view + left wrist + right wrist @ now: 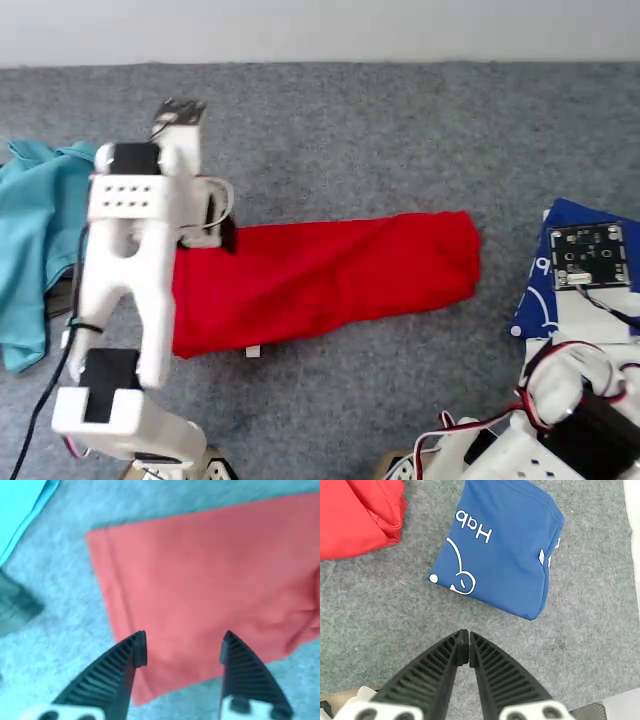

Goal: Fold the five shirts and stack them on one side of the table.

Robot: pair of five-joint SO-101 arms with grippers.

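A red shirt (pixel 330 275), folded into a long strip, lies across the middle of the grey mat. My left gripper (pixel 184 647) hangs open just above its left end (pixel 210 575), one finger over the cloth and the other near its edge, holding nothing. At the right side lies a folded blue shirt (pixel 505 555) with white print, partly under the right arm in the high view (pixel 535 300). My right gripper (pixel 469 647) is shut and empty over bare mat, just short of the blue shirt. The red shirt's right end (pixel 355 515) lies beside the blue one.
A crumpled teal shirt (pixel 35 220) lies at the table's left edge, its corner (pixel 20 505) near the red shirt. A dark piece of cloth (pixel 15 610) sits beside it. Bare mat (pixel 400 140) stretches behind the red shirt.
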